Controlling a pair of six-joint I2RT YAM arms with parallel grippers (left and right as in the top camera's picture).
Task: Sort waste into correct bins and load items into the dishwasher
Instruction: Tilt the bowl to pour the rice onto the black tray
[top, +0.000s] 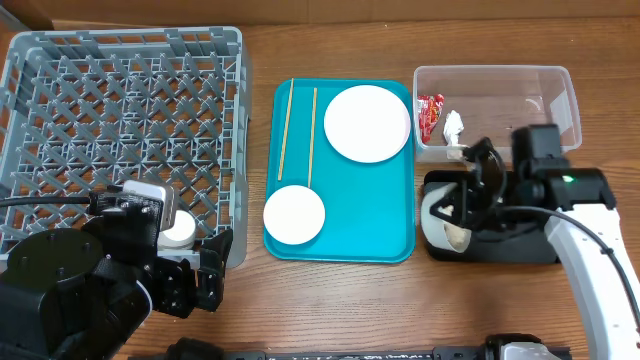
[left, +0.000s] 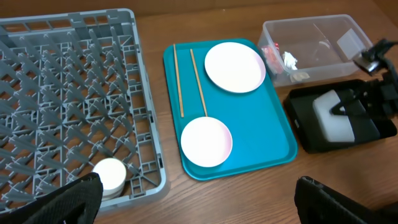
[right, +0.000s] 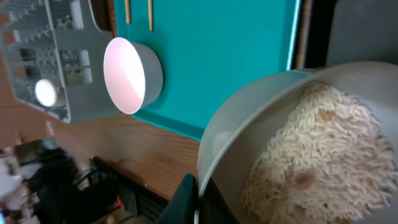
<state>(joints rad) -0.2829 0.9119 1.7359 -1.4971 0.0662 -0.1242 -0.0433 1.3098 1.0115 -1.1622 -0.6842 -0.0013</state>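
Right hand (top: 466, 202) clamps tilted smooth round pale bowl (right: 249, 127) | clumped rice (right: 317, 155) inside | over flat black tray (top: 500, 252), surface (top: 350, 310) right edge | left hand (top: 205, 272) spread wide | crinkled red wrapper (top: 430, 112) print unreadable

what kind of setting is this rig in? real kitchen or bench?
Likely a lab bench staged for dish clearing, not a real kitchen: wooden table, grey dish rack, teal serving tray, rice bowl.

Overhead looks straight down; both wrist views, right much nearer, share the teal tray (top: 360, 205).
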